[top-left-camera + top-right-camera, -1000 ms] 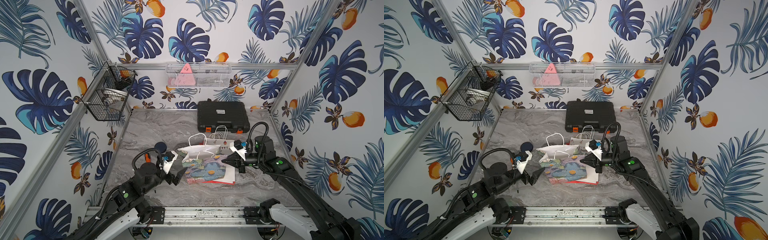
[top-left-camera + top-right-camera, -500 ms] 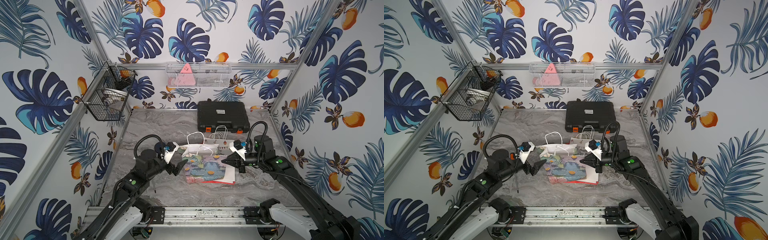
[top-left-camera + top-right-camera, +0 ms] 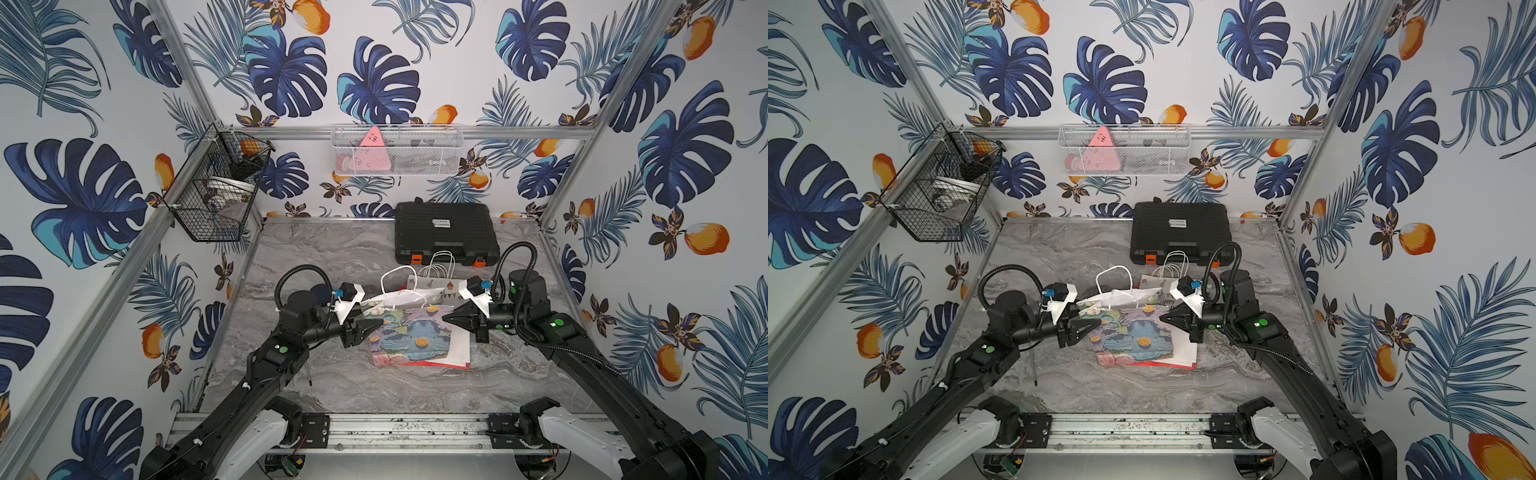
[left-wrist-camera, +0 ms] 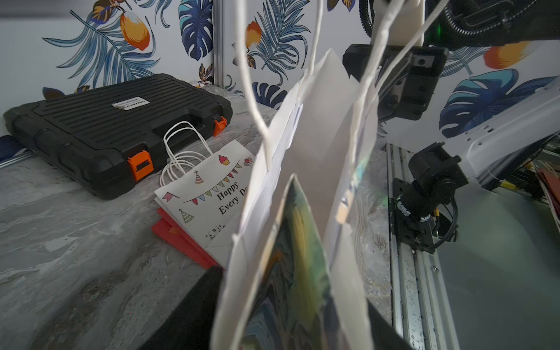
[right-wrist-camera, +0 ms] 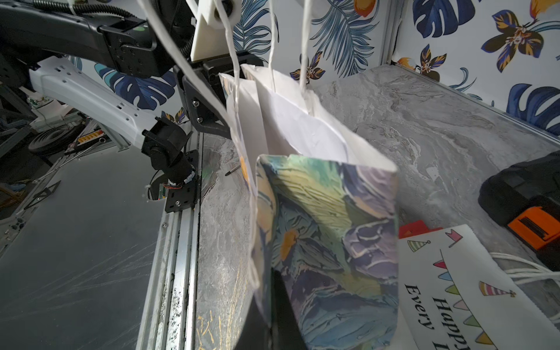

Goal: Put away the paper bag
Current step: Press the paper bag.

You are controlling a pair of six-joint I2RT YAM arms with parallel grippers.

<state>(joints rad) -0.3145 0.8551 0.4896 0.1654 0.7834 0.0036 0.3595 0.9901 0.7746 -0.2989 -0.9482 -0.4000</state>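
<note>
Now: left end effector (image 3: 371,328) at centre-left of frame, jaws half-wide on either side of the paper bag (image 3: 409,338)'s left edge; cannot tell whether they pinch it. Bag upright at frame centre over the counter (image 3: 332,257), mouth up. Right end effector (image 3: 449,319) is clamped on its right top edge.

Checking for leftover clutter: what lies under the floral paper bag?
Under the floral paper bag, a white party-print bag lies flat on a red bag; anything beneath those is covered.

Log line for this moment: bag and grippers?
floral bag: upright, mouth open, over flat bags | right gripper: shut on its edge | left gripper: jaws around opposite edge, grip unclear
</note>
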